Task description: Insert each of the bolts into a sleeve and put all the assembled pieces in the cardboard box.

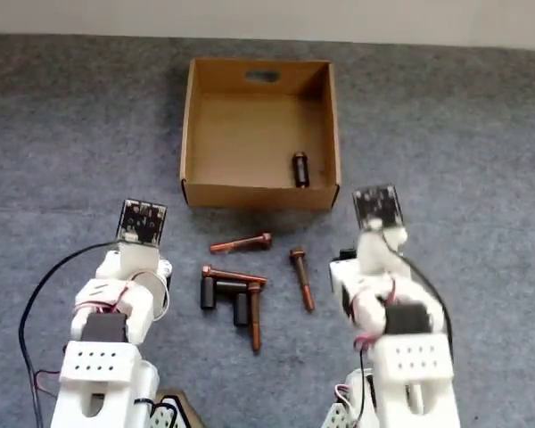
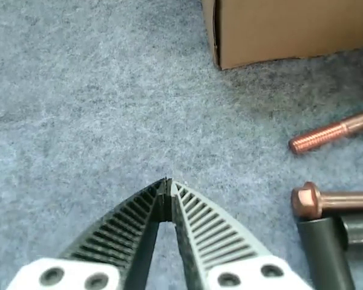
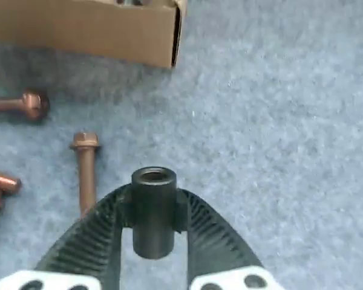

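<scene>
My right gripper (image 3: 153,199) is shut on a black sleeve (image 3: 153,211), held upright with its threaded hole facing the camera, above the grey carpet near the box's front corner. My left gripper (image 2: 167,184) is shut with nothing in it, over bare carpet to the left of the loose parts. Several copper bolts (image 1: 241,242) (image 1: 301,278) (image 1: 254,314) and black sleeves (image 1: 208,292) (image 1: 241,308) lie between the two arms. The cardboard box (image 1: 259,192) stands behind them, and one assembled piece (image 1: 300,169) lies inside it near the front right.
The left arm (image 1: 129,276) and the right arm (image 1: 374,267) flank the pile of parts. Grey carpet stretches on both sides of the box. A black cable (image 1: 36,294) loops beside the left arm's base.
</scene>
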Robot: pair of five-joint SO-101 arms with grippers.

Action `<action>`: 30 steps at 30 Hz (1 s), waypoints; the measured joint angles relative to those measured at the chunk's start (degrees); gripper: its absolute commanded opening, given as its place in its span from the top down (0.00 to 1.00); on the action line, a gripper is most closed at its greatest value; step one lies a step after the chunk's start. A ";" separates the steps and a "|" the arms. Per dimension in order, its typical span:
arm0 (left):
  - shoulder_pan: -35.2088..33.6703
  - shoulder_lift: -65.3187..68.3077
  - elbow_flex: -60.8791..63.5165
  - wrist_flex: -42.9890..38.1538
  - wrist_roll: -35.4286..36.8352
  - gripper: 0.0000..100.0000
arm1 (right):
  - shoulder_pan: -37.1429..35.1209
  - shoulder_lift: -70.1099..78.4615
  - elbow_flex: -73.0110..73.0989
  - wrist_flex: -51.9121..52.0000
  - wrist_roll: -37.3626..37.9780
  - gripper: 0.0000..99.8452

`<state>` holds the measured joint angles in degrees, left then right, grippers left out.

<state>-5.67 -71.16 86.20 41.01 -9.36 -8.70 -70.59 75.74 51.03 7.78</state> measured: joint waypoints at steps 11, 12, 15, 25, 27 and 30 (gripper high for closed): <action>-0.09 10.29 -20.13 10.46 -5.01 0.86 | -0.26 -25.32 13.98 2.46 -0.09 0.99; 0.18 13.80 -23.38 12.66 -6.59 0.86 | -0.26 -26.46 14.07 3.16 -0.09 0.99; 3.87 26.20 -34.90 21.45 -11.34 0.86 | -0.26 -29.01 14.59 3.69 -0.09 0.99; 21.71 60.84 -62.07 33.67 -17.93 0.85 | -0.26 -30.24 14.68 5.80 -0.09 0.99; 22.95 66.81 -65.05 33.32 -17.93 0.85 | -0.26 -30.24 14.68 5.80 -0.09 0.99; 24.09 74.20 -68.75 31.30 -17.93 0.85 | -0.26 -30.24 14.68 5.80 -0.09 0.99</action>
<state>18.42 3.03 17.45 72.31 -27.30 -8.97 -100.84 90.42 56.84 7.69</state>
